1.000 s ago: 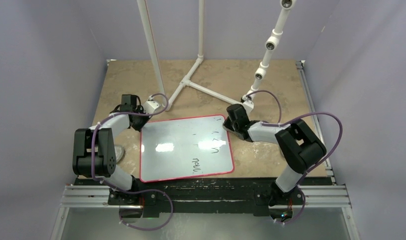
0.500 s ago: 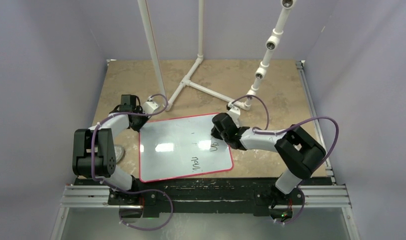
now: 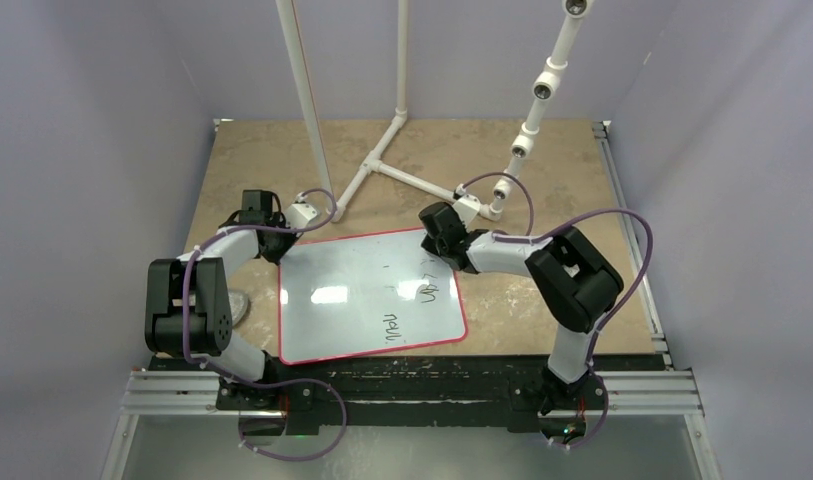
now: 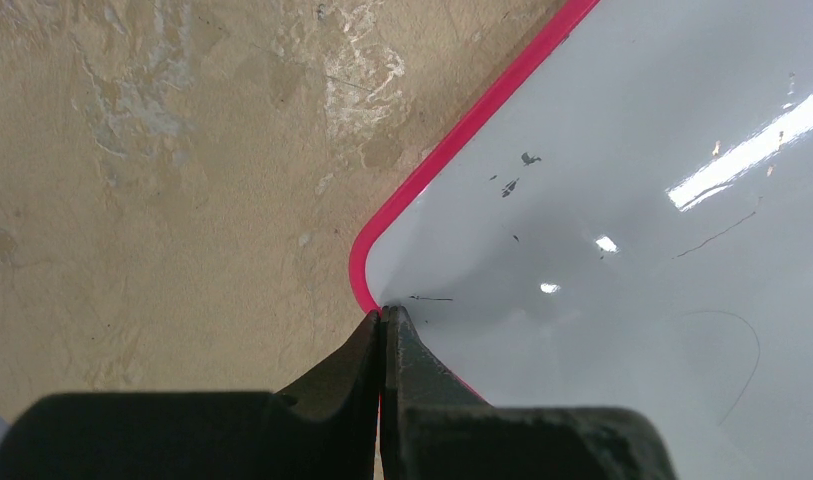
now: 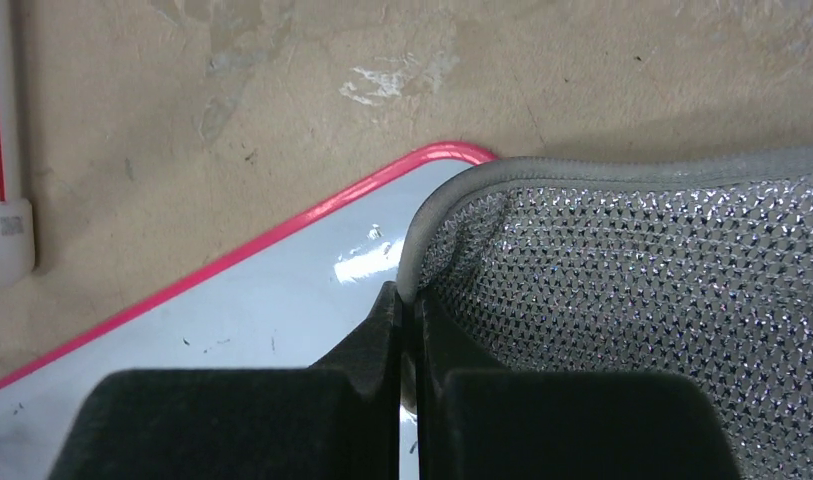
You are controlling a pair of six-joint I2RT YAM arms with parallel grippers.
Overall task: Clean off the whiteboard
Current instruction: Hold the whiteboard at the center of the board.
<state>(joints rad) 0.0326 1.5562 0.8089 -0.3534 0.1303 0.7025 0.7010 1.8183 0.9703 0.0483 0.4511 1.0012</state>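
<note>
White glossy whiteboard [image 3: 367, 300] with a thin red border lies flat on the tan table [image 3: 542, 160], between the two arms.
Black writing [image 3: 390, 328] shows on its right half; the left half is almost bare, with bright reflections of light. The left gripper [image 4: 382, 316] has its jaws pressed together, and the tips touch the board's far left rounded corner. The right gripper [image 5: 407, 300] is closed on the edge of a grey-silver mesh pad [image 5: 632, 250], which lies over the far right corner of the board.
</note>
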